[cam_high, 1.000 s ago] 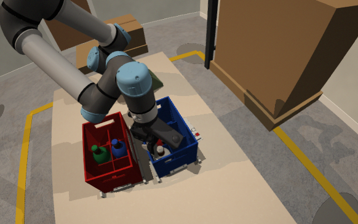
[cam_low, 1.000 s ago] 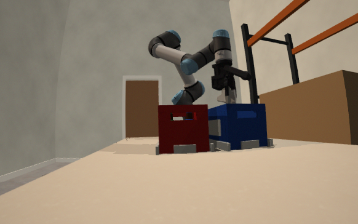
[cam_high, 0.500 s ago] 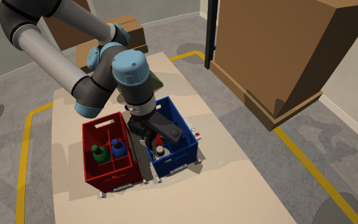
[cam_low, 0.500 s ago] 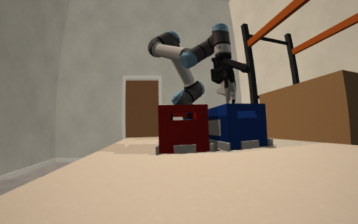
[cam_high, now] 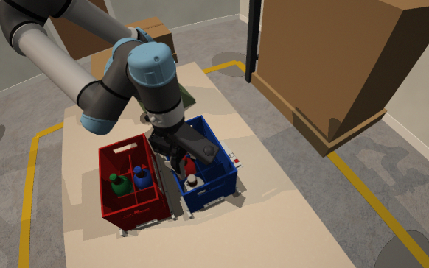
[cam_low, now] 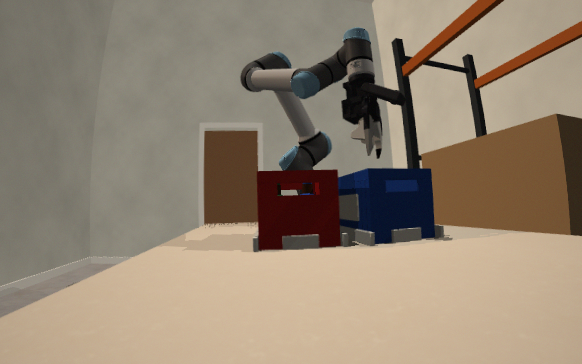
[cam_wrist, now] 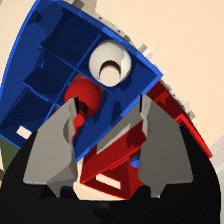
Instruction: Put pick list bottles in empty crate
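The blue crate (cam_high: 206,166) stands to the right of the red crate (cam_high: 131,180) on the table. The blue crate holds a red-label bottle (cam_high: 189,166) and a white-label bottle (cam_high: 192,181), both upright; they also show in the wrist view as the red bottle (cam_wrist: 82,95) and the white bottle (cam_wrist: 110,64). The red crate holds a green-label bottle (cam_high: 120,185) and a blue-label bottle (cam_high: 141,177). My gripper (cam_low: 373,145) hangs above the blue crate (cam_low: 385,202), clear of its rim. Its fingers stand apart with nothing between them. The pick list (cam_high: 233,156) lies right of the blue crate, partly hidden.
A large cardboard box on a pallet (cam_high: 330,62) stands to the right of the table. A black rack post (cam_high: 253,40) rises behind it. Smaller cardboard boxes (cam_high: 153,29) stand at the back. A dark green object (cam_high: 186,96) lies behind the arm.
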`<state>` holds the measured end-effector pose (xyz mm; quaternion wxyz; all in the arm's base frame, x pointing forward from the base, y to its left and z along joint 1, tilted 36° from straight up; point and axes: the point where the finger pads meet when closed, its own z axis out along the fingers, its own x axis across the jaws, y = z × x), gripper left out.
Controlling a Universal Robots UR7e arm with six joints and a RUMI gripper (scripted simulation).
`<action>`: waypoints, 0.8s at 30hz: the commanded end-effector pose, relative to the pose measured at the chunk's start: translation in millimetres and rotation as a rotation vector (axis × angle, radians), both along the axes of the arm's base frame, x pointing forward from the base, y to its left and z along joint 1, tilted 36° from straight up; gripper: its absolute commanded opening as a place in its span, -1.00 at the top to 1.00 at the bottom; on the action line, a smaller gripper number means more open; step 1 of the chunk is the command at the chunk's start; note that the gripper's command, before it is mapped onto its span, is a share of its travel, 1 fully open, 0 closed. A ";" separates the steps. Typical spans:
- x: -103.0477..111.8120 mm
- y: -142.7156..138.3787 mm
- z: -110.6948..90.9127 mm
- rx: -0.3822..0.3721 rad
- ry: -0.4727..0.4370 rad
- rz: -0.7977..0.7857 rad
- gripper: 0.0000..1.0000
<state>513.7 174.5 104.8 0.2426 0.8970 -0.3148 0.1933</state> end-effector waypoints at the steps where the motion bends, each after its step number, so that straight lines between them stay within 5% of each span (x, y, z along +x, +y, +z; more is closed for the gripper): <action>1: -2.4 7.8 11.3 0.000 0.000 0.000 0.24; 12: -4.8 11.5 10.2 0.000 0.000 0.000 0.24; 24: -48.1 50.8 -3.3 0.000 0.000 0.000 0.24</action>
